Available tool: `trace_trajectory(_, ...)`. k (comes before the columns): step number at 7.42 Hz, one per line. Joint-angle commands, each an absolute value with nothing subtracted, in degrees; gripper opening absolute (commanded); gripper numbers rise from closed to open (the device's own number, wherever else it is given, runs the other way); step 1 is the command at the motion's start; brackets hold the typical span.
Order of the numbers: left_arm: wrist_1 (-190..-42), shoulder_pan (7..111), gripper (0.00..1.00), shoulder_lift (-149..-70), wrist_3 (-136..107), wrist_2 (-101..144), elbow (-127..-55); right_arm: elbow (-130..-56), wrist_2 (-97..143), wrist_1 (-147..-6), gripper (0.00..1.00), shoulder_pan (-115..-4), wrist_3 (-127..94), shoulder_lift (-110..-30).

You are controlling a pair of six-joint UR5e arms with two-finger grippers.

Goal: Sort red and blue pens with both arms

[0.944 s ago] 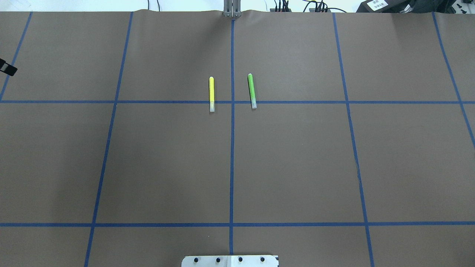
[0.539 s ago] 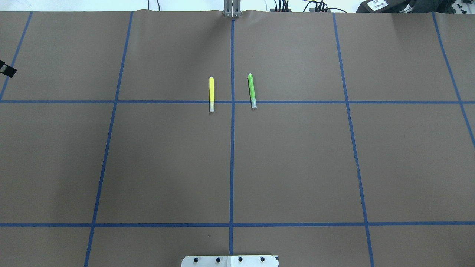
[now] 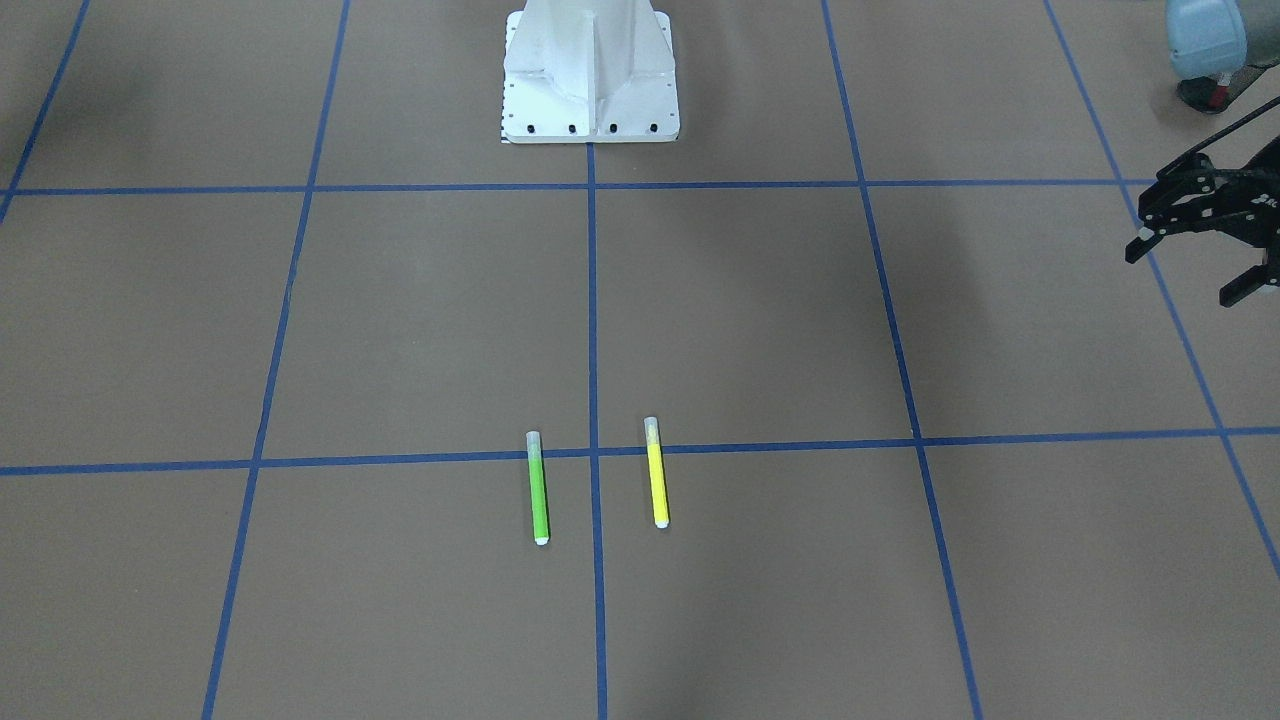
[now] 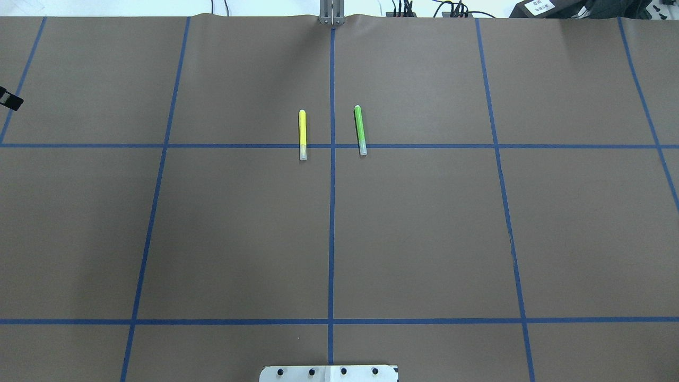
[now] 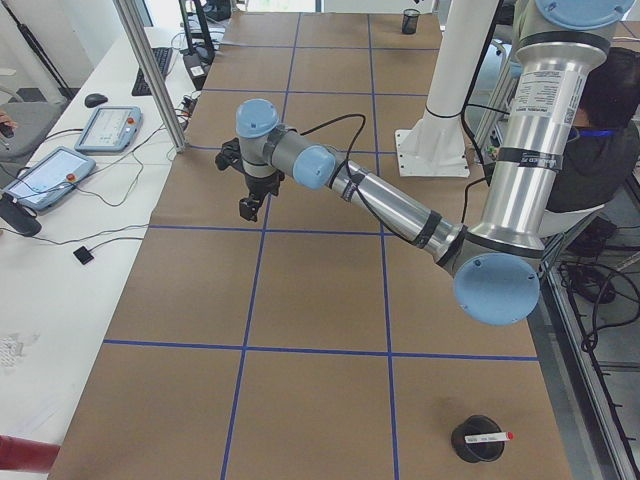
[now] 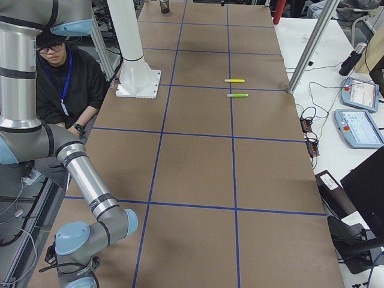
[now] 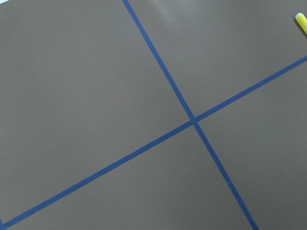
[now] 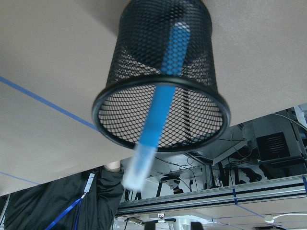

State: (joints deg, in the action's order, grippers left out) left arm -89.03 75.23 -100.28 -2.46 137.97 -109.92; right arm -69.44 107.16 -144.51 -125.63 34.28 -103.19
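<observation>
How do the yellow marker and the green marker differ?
The yellow marker lies on the robot's left of the centre tape line; the green marker lies on its right. The yellow one runs parallel to that line; the green one tilts slightly. Both have clear caps pointing toward the robot.

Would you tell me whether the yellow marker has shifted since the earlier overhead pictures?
No. The yellow marker still lies across the same horizontal blue tape line, just left of the centre tape line.
</observation>
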Motion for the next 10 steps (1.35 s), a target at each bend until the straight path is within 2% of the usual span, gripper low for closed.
trace_trajectory(1,-89.03,75.23,1.0,-100.28,-2.46,137.99,-110.13,-70.13,107.31,-143.1,1.0,-125.68,34.45,-102.05)
trace_trajectory(4,-88.6,75.23,1.0,-100.28,-2.46,138.25,-110.04,-71.45,111.6,-134.24,1.0,-125.42,33.84,-97.4)
trace_trajectory(7,-88.42,75.32,1.0,-99.41,-2.46,138.34,-109.51,-80.92,117.22,-125.02,1.0,-125.33,30.69,-96.68)
trace_trajectory(10,-88.51,76.98,1.0,-96.77,-2.81,137.9,-108.56,-88.21,124.41,-113.04,1.0,-115.88,17.09,-95.03)
